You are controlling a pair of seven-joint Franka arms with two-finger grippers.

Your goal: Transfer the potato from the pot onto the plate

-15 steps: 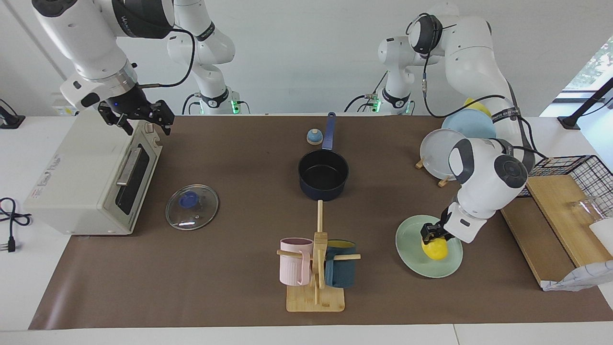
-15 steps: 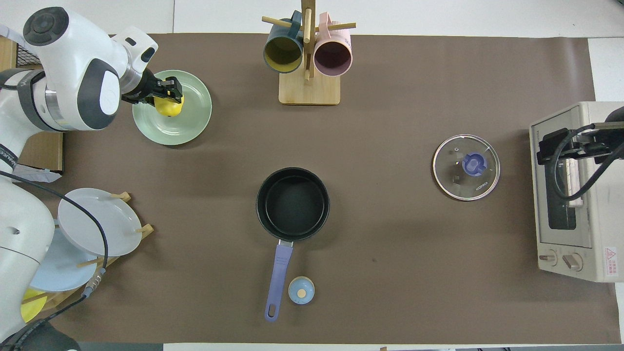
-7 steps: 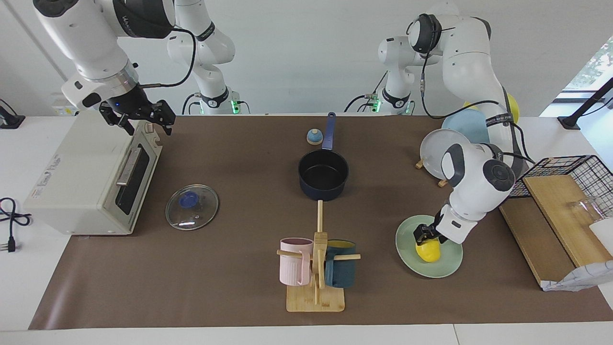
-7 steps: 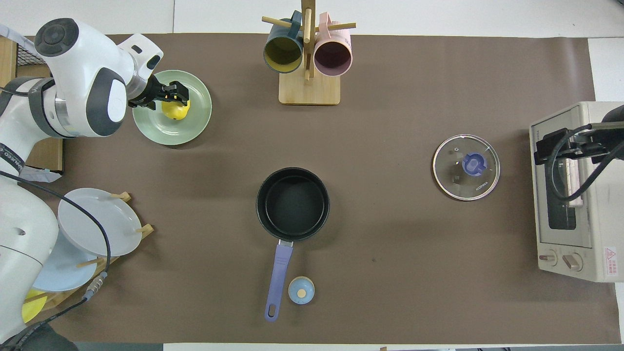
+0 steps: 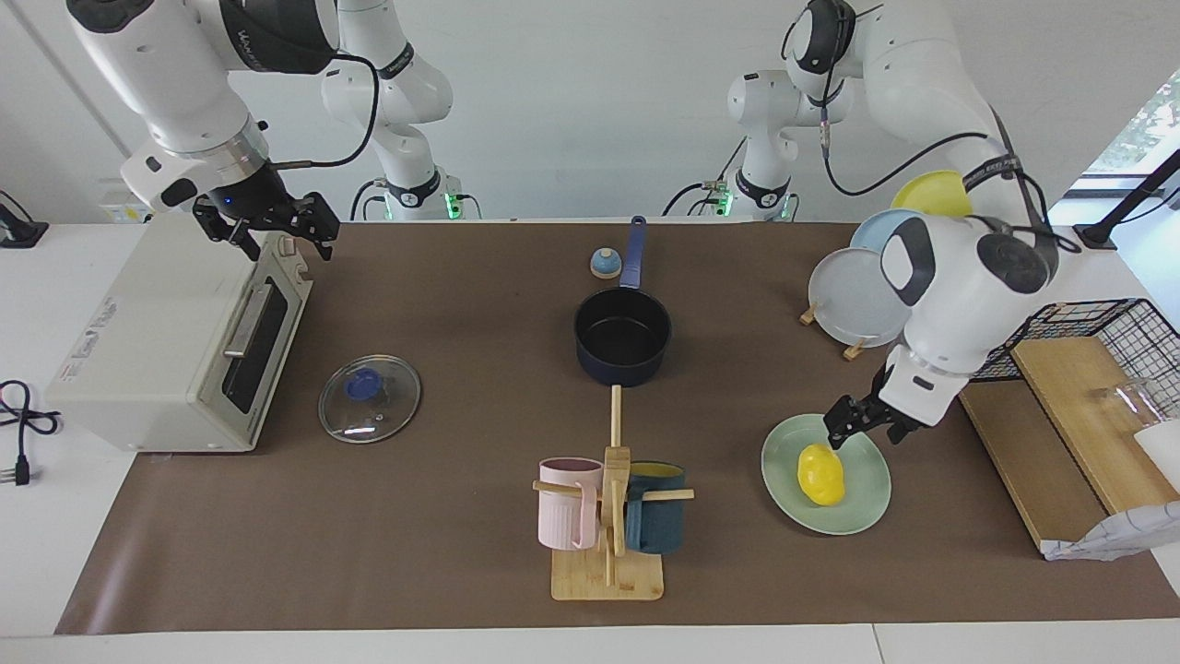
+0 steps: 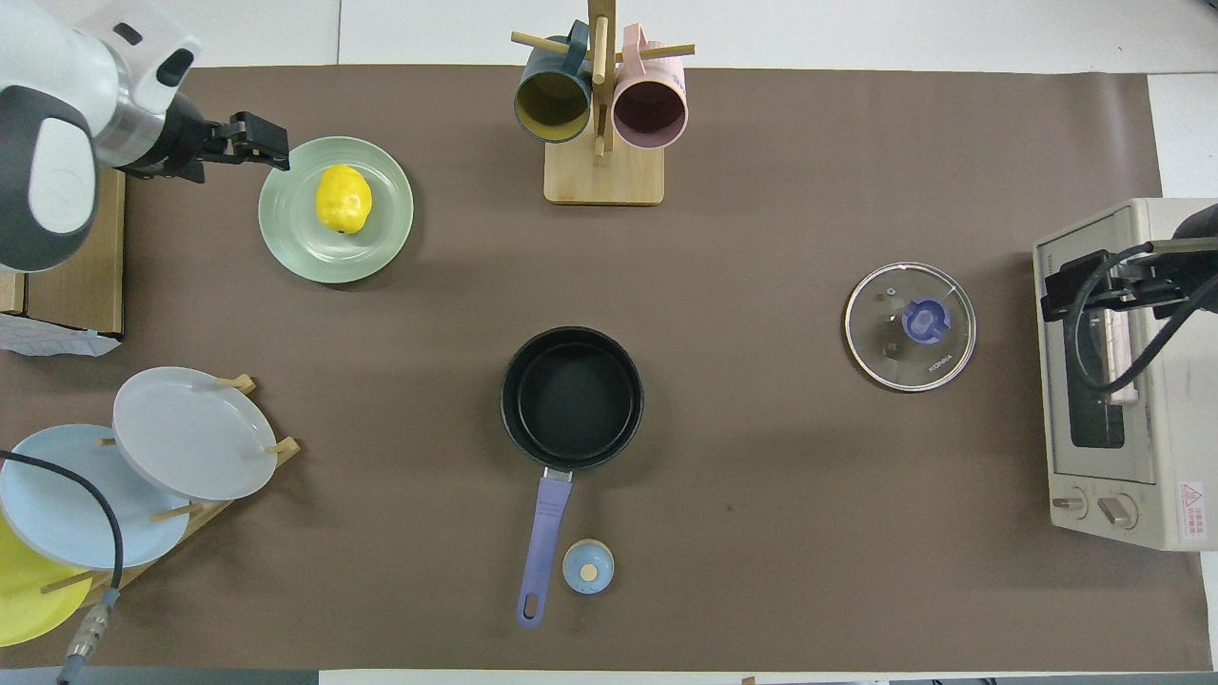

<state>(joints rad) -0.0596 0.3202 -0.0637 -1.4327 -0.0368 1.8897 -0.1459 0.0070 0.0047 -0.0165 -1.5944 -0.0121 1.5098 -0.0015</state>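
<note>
The yellow potato (image 5: 820,474) (image 6: 343,198) lies on the mint-green plate (image 5: 784,482) (image 6: 285,243) toward the left arm's end of the table. My left gripper (image 5: 863,427) (image 6: 269,145) is open and empty, raised over the plate's edge and clear of the potato. The navy pot (image 5: 622,337) (image 6: 571,398) stands empty at the table's middle, its blue handle (image 6: 540,547) pointing toward the robots. My right gripper (image 5: 282,240) (image 6: 1080,285) is open and waits over the toaster oven.
A toaster oven (image 5: 166,341) stands at the right arm's end, a glass lid (image 5: 369,398) beside it. A mug rack (image 5: 608,516) stands farther from the robots than the pot. A plate rack (image 5: 857,300), a wooden board (image 5: 1079,415) and a small blue bell (image 5: 604,264) are also there.
My left gripper has let go of the potato, opened and lifted away toward the left arm's end. The potato stays on the plate. The right arm has not moved.
</note>
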